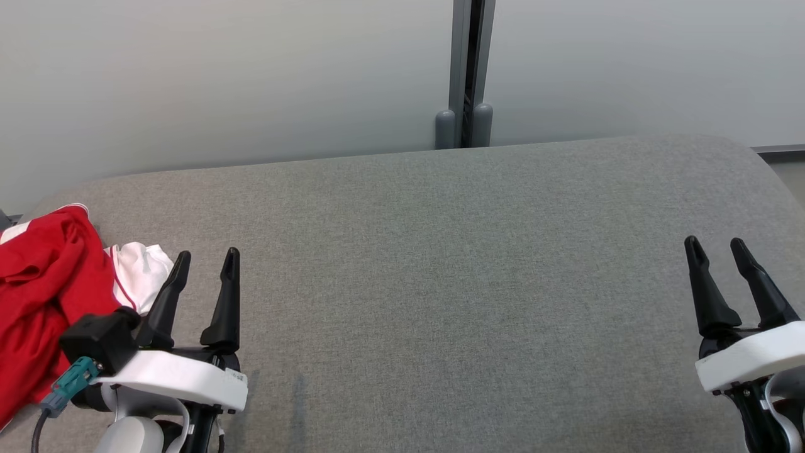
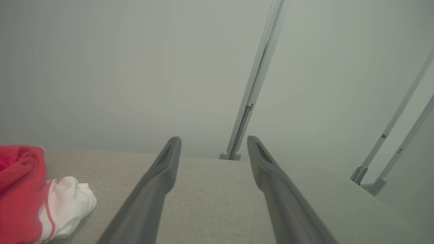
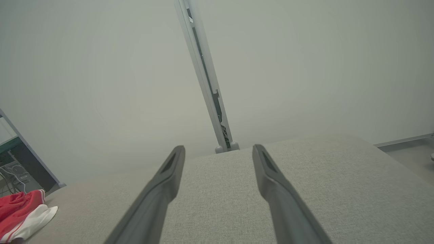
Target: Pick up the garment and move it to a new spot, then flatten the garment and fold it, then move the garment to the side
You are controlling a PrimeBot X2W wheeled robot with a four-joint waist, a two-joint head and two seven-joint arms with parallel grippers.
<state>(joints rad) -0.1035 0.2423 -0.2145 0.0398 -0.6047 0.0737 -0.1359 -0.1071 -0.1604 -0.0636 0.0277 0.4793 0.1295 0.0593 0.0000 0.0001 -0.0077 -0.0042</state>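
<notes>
The garment [image 1: 44, 296] is a crumpled red piece with a white sleeve, bunched at the far left of the grey fabric surface [image 1: 440, 264]. It also lies at the lower left in the left wrist view as the garment [image 2: 30, 200] and in the right wrist view as the garment [image 3: 23, 211]. My left gripper [image 1: 206, 259] stands open just right of the white sleeve, apart from it, with nothing between its fingers. My right gripper [image 1: 715, 244] is open and empty at the far right of the surface.
A pale wall stands behind the surface, with a grey vertical post [image 1: 465, 75] at its middle. The surface's far edge curves down at the right corner [image 1: 764, 160]. Dark equipment [image 3: 17, 166] sits beyond the left end.
</notes>
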